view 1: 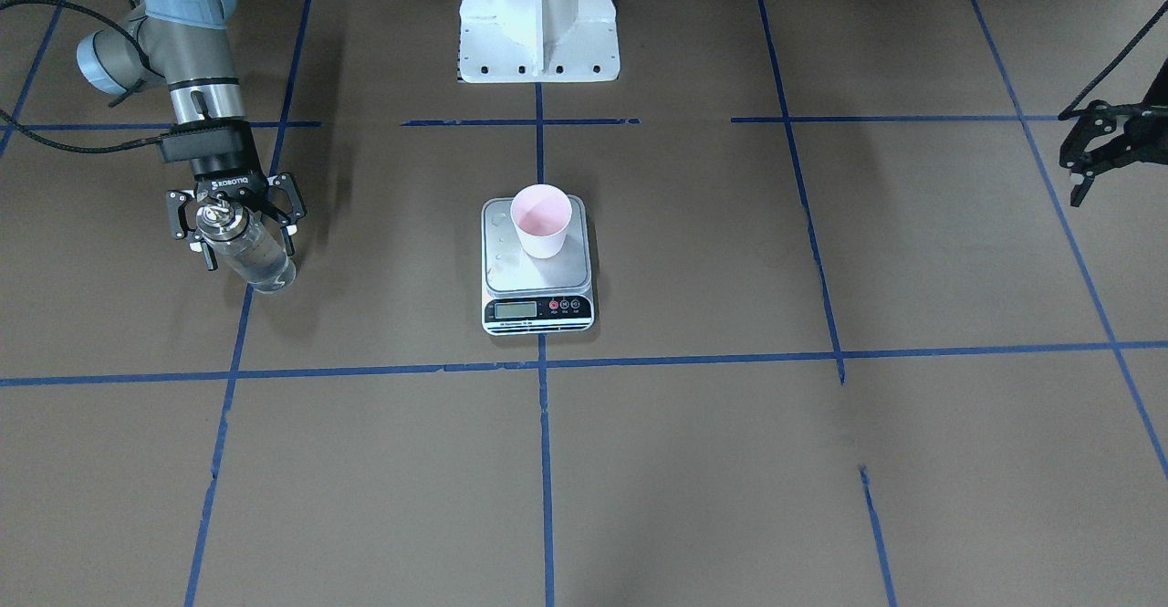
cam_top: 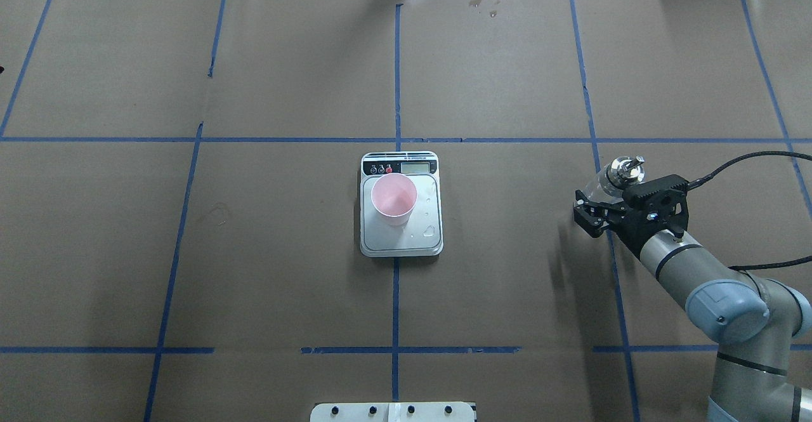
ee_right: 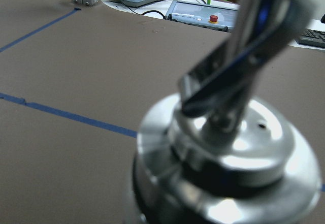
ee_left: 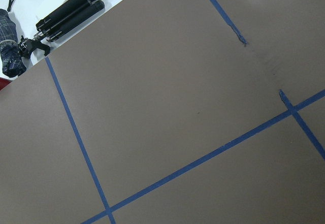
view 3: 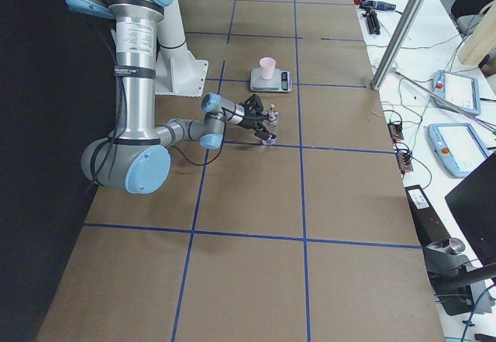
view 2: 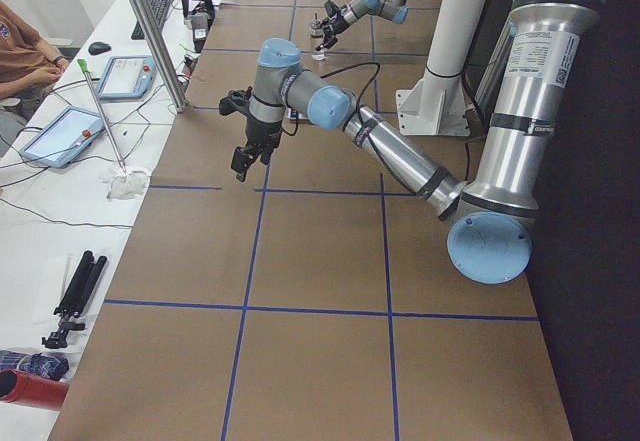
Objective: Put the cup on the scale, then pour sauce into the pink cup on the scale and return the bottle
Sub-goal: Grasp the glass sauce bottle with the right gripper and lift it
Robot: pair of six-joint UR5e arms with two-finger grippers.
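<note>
While the pink paper cup (view 1: 541, 221) stands upright near the middle of the kitchen scale (view 1: 538, 310), a little toward the robot's left on the steel platform, the glass bottle (view 1: 262, 260) stands on the counter (view 1: 693, 461). It is well off to the robot's right, at a blue tape line (view 1: 219, 443). The right gripper (view 1: 248, 256) sits around the bottle's upper part. Its fingers (view 1: 288, 233) are spread wide on either side of the glass with slim gaps showing, so they are not clamping it. In the right wrist view the silver pourer cap (ee_right: 228, 148) fills the frame, blurred. The left gripper (view 1: 1072, 183) hangs above the counter far to the robot's left, fingers parted and empty. A few clear drops (cam_top: 431, 231) lie on the platform beside the cup.
</note>
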